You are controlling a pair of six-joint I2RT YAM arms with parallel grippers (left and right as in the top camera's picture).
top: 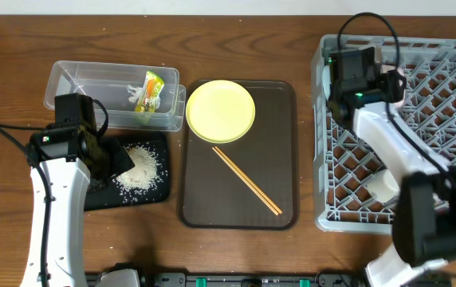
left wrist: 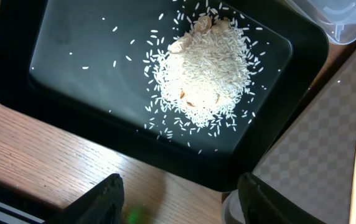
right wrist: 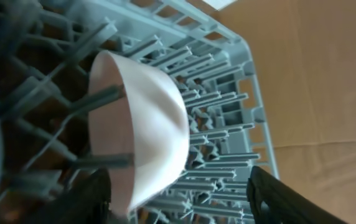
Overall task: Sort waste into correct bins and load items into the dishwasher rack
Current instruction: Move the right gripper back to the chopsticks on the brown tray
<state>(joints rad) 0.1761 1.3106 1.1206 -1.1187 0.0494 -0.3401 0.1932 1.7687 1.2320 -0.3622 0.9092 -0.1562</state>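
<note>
Viewing left gripper (left wrist: 178,208) from its wrist: hanging over the near rim of the black tray (left wrist: 72,62), holding jaws apart, gripping nothing. Noting rice (left wrist: 203,74) lying heaped right of centre in that tray, with stray grains scattering around the heap. Seeing bare table (top: 13,48) between the fingertips.

Checking overhead: finding clear tub (top: 76,76) sitting just behind the black tray, holding the green-and-yellow wrapper (top: 150,92) toward its right end. Finding brown serving tray (top: 276,119) lying just right of both bins, carrying yellow plate (top: 220,110) at its far left and chopsticks (top: 246,181) lying diagonally, side by side, in front of the plate, toward the near right.

Turning to right gripper (right wrist: 178,202): reaching into the dishwasher rack (top: 451,104) by its left wall, toward the far corner. Holding jaws wide apart. Recording white bowl (right wrist: 147,137) standing on its edge among the pegs, hollow side facing left in the wrist view, sitting ahead of the fingers and nearer the left one; not managing to tell about contact. Glimpsing small pale cup (top: 383,185) in the rack's nearer part, partly hidden under the right arm.
</note>
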